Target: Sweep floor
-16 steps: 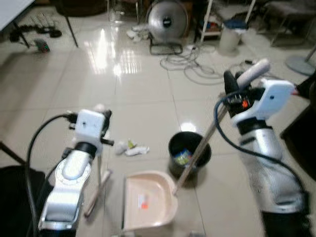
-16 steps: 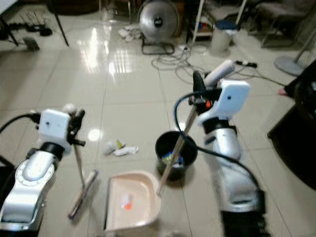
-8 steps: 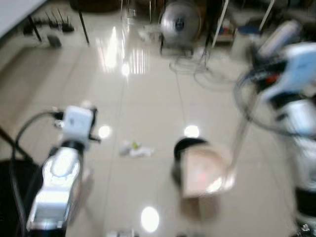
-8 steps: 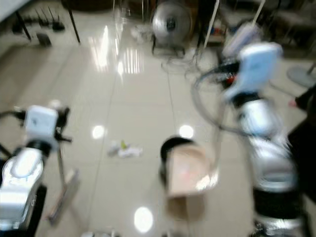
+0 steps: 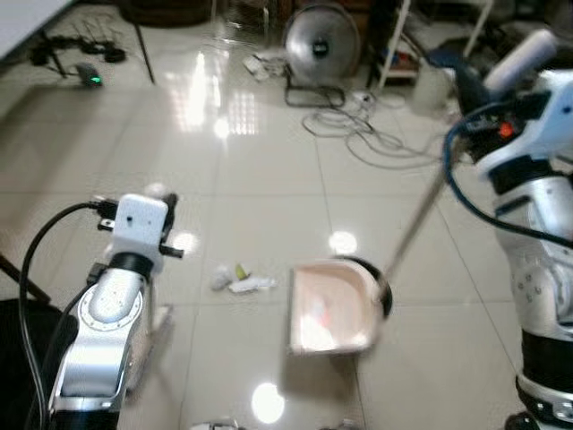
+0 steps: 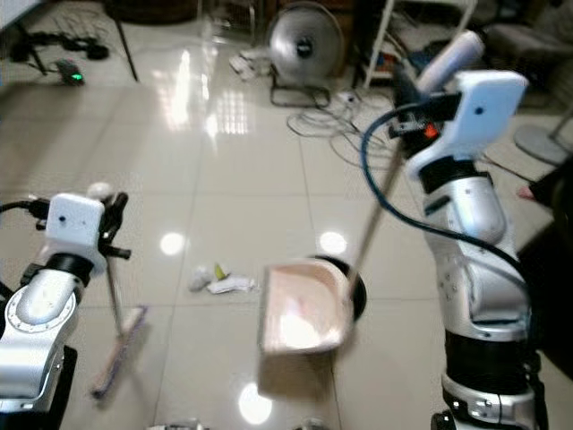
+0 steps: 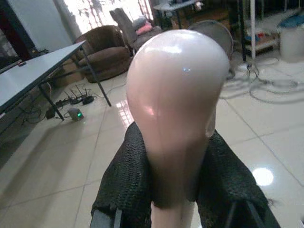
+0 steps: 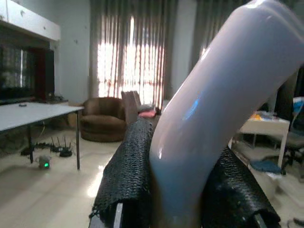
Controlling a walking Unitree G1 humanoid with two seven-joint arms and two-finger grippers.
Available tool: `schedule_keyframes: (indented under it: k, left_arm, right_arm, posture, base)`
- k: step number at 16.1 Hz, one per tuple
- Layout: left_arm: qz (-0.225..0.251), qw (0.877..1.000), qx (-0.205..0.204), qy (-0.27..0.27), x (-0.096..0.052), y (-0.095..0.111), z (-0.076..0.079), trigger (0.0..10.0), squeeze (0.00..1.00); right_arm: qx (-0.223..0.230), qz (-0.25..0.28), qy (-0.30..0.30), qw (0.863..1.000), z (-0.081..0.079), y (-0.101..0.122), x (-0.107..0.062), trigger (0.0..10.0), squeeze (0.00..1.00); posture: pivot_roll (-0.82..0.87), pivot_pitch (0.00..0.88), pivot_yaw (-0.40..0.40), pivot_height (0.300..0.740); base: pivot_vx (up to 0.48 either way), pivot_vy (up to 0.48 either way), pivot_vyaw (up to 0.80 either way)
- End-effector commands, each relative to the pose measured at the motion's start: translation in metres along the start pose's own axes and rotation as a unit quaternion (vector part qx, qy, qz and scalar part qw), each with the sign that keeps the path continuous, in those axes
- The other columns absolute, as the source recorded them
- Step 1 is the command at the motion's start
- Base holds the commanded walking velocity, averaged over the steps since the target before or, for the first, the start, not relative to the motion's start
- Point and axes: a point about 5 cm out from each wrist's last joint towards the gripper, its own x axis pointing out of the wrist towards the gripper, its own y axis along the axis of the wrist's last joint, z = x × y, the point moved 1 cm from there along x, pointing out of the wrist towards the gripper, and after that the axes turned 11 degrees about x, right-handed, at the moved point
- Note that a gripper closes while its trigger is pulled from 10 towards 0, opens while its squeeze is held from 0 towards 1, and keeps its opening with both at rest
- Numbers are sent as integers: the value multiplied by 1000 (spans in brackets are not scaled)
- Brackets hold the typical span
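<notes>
My right gripper (image 6: 407, 88) is shut on the pale top of the dustpan's long handle (image 8: 213, 104), raised high at the right. The pink dustpan (image 5: 329, 309) hangs tilted off the floor, in front of and partly covering the black bin (image 5: 385, 294). A small pile of white and green litter (image 5: 237, 279) lies on the tiles left of the dustpan. My left gripper (image 6: 112, 215) is shut on the broom's pink knob (image 7: 175, 95). The broom's stick runs down to its head (image 6: 118, 351) on the floor at the lower left.
A floor fan (image 5: 320, 40), loose cables (image 5: 367, 130) and a white bucket (image 5: 430, 88) stand at the back. A table leg (image 5: 143, 49) and a power strip (image 5: 89, 76) are at the back left. Dark furniture (image 6: 557, 233) edges the right. Glossy tiles spread across the middle.
The dustpan has been lifted off the floor and swung right, up over the bin, as my right arm rose. The camera has shifted too. The left arm keeps hold of the broom.
</notes>
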Motion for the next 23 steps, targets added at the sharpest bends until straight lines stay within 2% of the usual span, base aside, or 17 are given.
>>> schedule_keyframes:
  k: [1,3,5,7,8,11,13,15,20,21,23]
  left_arm:
    - [17,1000,12,16,3,6,-7,10000,0]
    - [18,999,19,26,6,8,-10,10000,0]
    - [17,999,17,33,7,8,-13,10000,0]
    - [13,999,27,38,7,5,-17,10000,0]
    - [9,999,29,42,7,4,-19,10000,0]
    - [13,999,15,37,7,6,-13,10000,0]
    - [14,999,12,33,5,7,-9,10000,0]
    - [15,999,10,31,5,7,-8,10000,0]
    - [16,999,8,27,5,8,-10,10000,0]
    - [16,999,8,27,5,8,-10,10000,0]
    - [16,1000,6,26,5,8,-9,10000,0]
  right_arm:
    - [18,46,14,999,-10,15,4,10000,0]
    - [31,86,-4,996,-18,8,2,10000,0]
    - [56,96,6,994,-27,3,1,10000,0]
    - [74,106,45,991,-51,-7,0,10000,0]
    - [76,94,53,991,-58,-16,-1,10000,0]
    - [82,73,52,993,-66,-37,-7,10000,0]
    - [85,68,61,992,-70,-40,-9,10000,0]
    - [81,67,68,992,-73,-42,-11,10000,0]
    - [85,59,68,992,-73,-51,-14,10000,0]
    - [108,64,64,990,-73,-52,-15,10000,0]
    - [116,53,48,991,-70,-56,-15,10000,0]
  posture:
    - [113,53,-56,740]
    - [119,57,-59,740]
    - [121,57,-58,740]
    - [123,63,-61,740]
    - [125,61,-61,740]
    - [123,64,-61,740]
    - [122,66,-63,740]
    - [123,71,-64,740]
    - [129,76,-60,740]
    - [129,77,-62,740]
    - [128,74,-62,740]
  base:
    - [266,0,0]
    - [266,0,0]
    - [257,0,0]
    - [255,0,0]
    - [251,0,0]
    - [262,0,0]
    - [298,0,0]
    - [311,0,800]
    - [343,0,800]
    - [364,0,0]
    - [368,0,0]
